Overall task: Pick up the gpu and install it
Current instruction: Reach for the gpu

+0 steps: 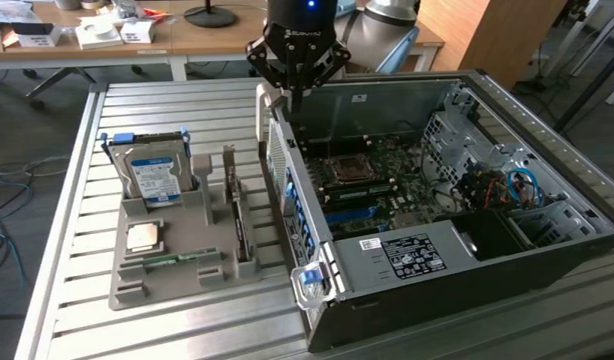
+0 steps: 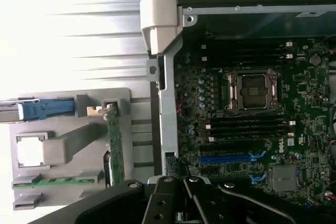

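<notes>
Hovering over computer case (image 1: 437, 315), gripper (image 1: 294, 96) closed, empty, gpu (image 1: 239, 219) upright in tray (image 1: 167, 283), case label (image 1: 414, 255) unreadable

Ribbed, shiny metal table (image 1: 157, 105) (matt grey plastic tray (image 1: 177, 283))

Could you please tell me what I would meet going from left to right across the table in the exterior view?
From the left: hard drive → gpu → CPU socket → blue cables.

Silver hard drive (image 1: 151, 176) with blue label, exterior view's left; grey tray (image 1: 172, 281); dark gpu (image 1: 243, 225); green motherboard (image 1: 392, 176) with blue slots (image 1: 355, 217); black computer case (image 1: 468, 300).
</notes>
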